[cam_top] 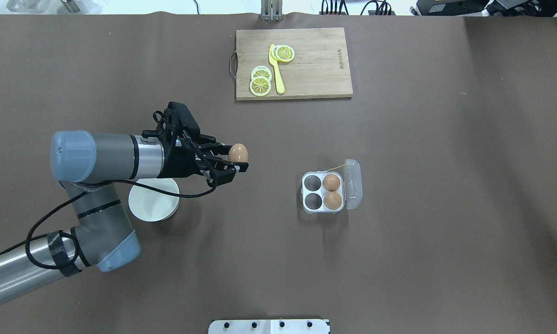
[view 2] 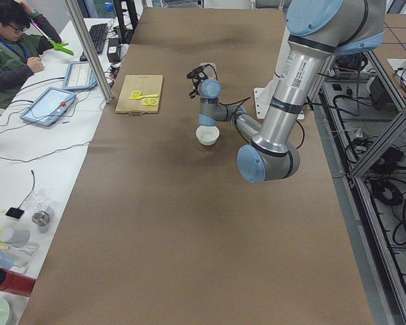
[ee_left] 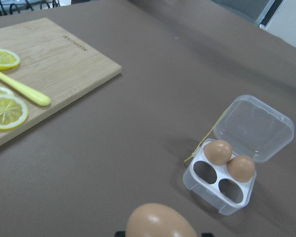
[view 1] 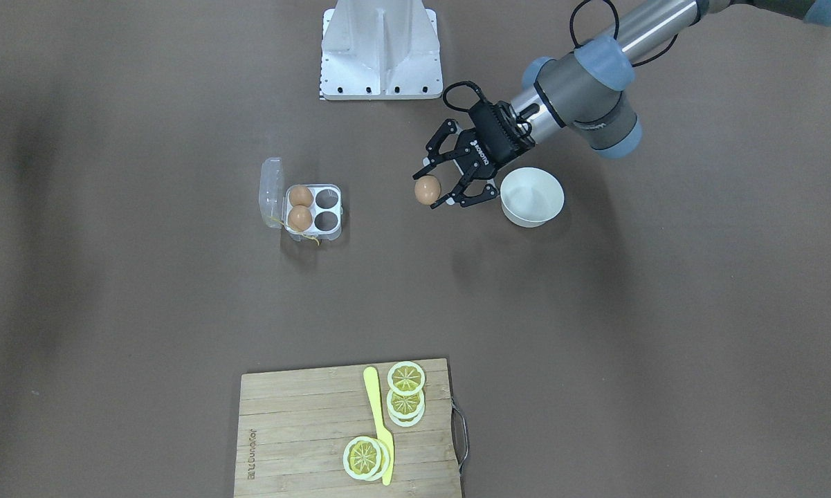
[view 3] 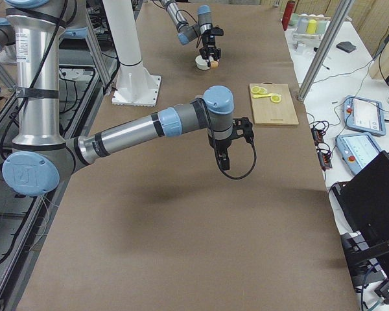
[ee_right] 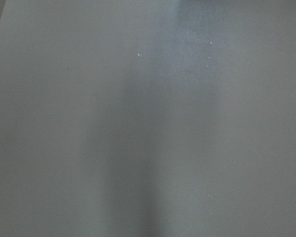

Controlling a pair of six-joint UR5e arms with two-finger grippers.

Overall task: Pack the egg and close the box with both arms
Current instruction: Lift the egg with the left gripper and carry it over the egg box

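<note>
In the overhead view, the left gripper pinches the egg, left of the middle. The box sits open further right. I cannot tell if the right gripper is open.

A long table covered in matte brown paper runs down the room. A white side desk lies along it, behind a slim aluminium post. Even light, soft shadows.
</note>
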